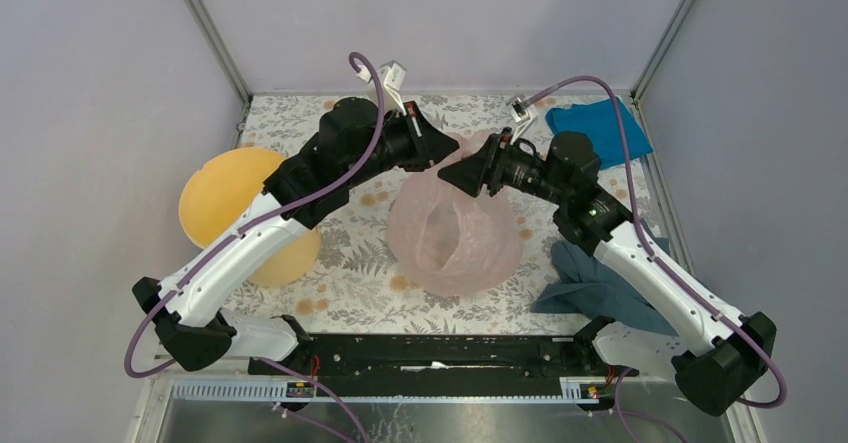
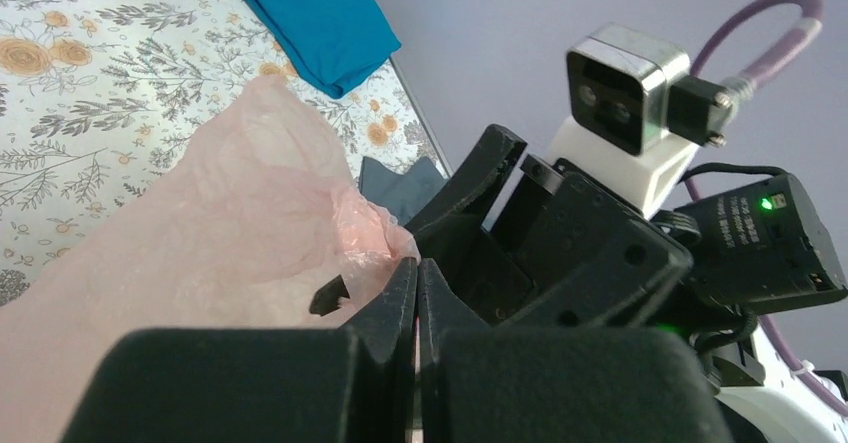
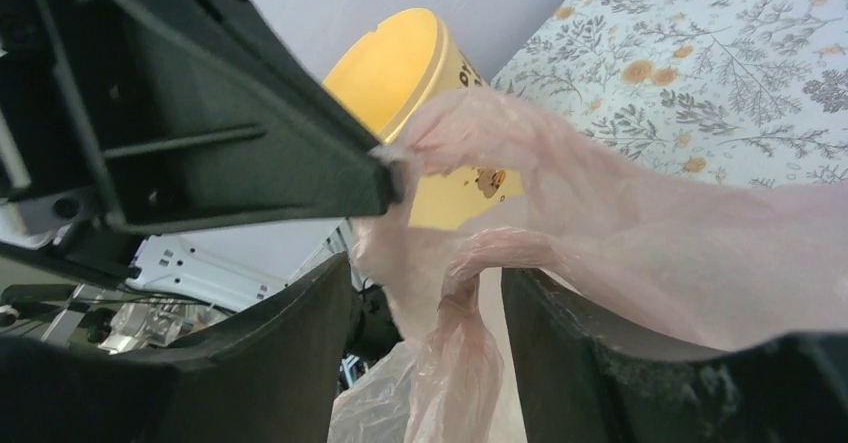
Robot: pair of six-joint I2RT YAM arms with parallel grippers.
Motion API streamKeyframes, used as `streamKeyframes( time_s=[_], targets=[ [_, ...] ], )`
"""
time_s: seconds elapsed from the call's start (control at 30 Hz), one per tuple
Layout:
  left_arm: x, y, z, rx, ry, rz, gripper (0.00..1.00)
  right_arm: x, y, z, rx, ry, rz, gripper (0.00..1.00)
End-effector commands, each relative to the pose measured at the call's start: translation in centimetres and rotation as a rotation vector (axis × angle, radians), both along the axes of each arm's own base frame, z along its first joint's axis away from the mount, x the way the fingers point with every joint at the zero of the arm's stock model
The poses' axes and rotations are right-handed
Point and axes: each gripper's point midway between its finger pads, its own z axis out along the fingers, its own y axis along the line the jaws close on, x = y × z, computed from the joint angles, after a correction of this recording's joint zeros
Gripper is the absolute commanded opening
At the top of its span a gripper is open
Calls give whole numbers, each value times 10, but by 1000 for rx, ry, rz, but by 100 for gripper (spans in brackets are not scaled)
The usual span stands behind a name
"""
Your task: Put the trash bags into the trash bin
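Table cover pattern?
The table cover is white with grey ferns and orange flowers; the right wrist view shows it best.

The bag (image 1: 455,238) is thin, translucent pale-pink plastic, crinkled, with a faint shine along its folds. The bin (image 1: 225,188) is smooth yellow-orange plastic with a soft sheen. The desk (image 1: 350,283) has a matt covering printed with flowers. The blue cloth (image 1: 598,128) is matt fabric, while the grey cloth (image 1: 565,283) looks duller, soft and rumpled. The fingers (image 3: 650,383) are matt black plastic with a slightly grainy face. The cable (image 2: 775,8) has a smooth purple sheath. The camera (image 2: 625,83) has a silvery metallic casing round a glossy dark front.
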Motion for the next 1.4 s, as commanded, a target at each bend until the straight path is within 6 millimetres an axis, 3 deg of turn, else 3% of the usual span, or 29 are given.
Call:
streamKeyframes(
  time_s=[0.0,0.1,0.13,0.27,0.37,0.43,0.63,0.7,0.77,0.9,1.0,1.13,1.27,1.37],
  targets=[
    [-6,-2,38,-66,-84,-34,2,19,9,22,65,-61,-36,57],
    [-10,3,39,-61,-91,-31,11,30,12,20,93,-63,-68,49],
    [-11,5,39,-57,-93,-30,16,33,14,23,110,-74,-74,42],
    [-14,23,36,14,-113,3,56,44,11,22,129,-69,-132,0],
    [-13,66,33,114,-155,140,88,54,-5,13,111,-46,-250,0],
    [-13,104,24,206,-163,265,98,61,-24,4,83,-22,-366,0],
    [-23,228,-31,582,-69,670,99,59,-64,1,44,-40,-540,0],
    [-30,253,-49,701,-19,754,99,55,-71,5,46,-55,-557,0],
    [-31,267,-65,799,26,819,99,52,-74,9,47,-67,-562,0],
    [-16,284,-100,985,136,940,99,46,-79,17,45,-82,-564,0],
    [3,293,-126,1018,204,952,99,40,-83,23,48,-96,-559,0],
    [21,274,-150,923,232,837,99,33,-91,28,38,-117,-568,0],
    [28,264,-168,937,265,778,79,26,-100,36,33,-142,-586,0],
    [30,262,-170,954,261,753,64,23,-104,43,31,-162,-590,0]
  ],
)
